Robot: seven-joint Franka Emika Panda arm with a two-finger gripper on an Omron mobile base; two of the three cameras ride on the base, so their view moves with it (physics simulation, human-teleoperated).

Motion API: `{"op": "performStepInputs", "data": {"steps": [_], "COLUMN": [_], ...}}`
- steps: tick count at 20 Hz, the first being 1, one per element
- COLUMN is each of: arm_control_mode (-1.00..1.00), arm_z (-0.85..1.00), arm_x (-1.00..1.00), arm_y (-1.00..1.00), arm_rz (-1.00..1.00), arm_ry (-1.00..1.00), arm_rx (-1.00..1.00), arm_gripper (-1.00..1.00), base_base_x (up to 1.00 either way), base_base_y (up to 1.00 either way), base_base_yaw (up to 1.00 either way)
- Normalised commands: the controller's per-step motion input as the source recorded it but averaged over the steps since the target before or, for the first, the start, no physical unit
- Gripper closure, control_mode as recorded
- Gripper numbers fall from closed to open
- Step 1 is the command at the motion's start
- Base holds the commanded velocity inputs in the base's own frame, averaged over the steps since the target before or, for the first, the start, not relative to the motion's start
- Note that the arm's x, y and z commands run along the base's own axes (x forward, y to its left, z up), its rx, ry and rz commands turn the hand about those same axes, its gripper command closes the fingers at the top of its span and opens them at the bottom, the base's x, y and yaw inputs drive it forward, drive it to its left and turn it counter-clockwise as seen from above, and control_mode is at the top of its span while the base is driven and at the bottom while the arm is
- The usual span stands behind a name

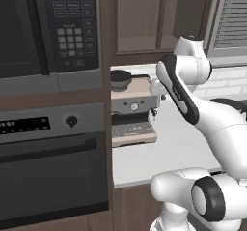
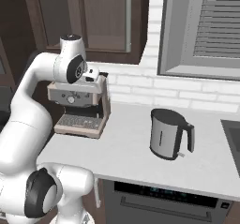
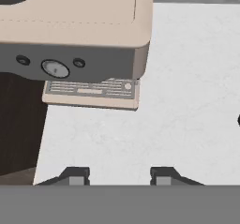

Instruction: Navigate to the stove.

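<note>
White marbled countertop (image 3: pixel 178 101) lies just under the gripper (image 3: pixel 116 175), whose 2 dark fingertips stand spread with nothing between them. Just ahead sits the beige-and-grey espresso machine (image 3: pixel 75 35); off to the tool's right stands a brushed-steel electric kettle with a black handle (image 2: pixel 168 134). Further left rise the black built-in oven (image 1: pixel 48 167) and microwave (image 1: pixel 48 27). No black glass cooktop appears, so the drive to the stove looks largely undone.

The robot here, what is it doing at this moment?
The arm handles nothing. Its fingers are apart, with bare white counter between them, and the gripper looks down beside a beige espresso machine. A kettle stands further along the counter. A built-in oven and microwave are on the left.
</note>
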Motion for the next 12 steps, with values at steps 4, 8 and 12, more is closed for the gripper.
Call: {"op": "performStepInputs", "data": {"steps": [4,8,12], "arm_control_mode": [1.00,1.00,1.00], "arm_z": [0.00,0.00,0.00], "arm_x": [0.00,0.00,0.00], "arm_y": [0.00,0.00,0.00], "arm_rz": [0.00,0.00,0.00], "arm_ry": [0.00,0.00,0.00], "arm_rx": [0.00,0.00,0.00], "arm_gripper": [-1.00,-1.00,-1.00], "base_base_x": [0.00,0.00,-0.91], "base_base_y": [0.00,0.00,0.00], "base_base_yaw": [0.00,0.00,-0.06]}}
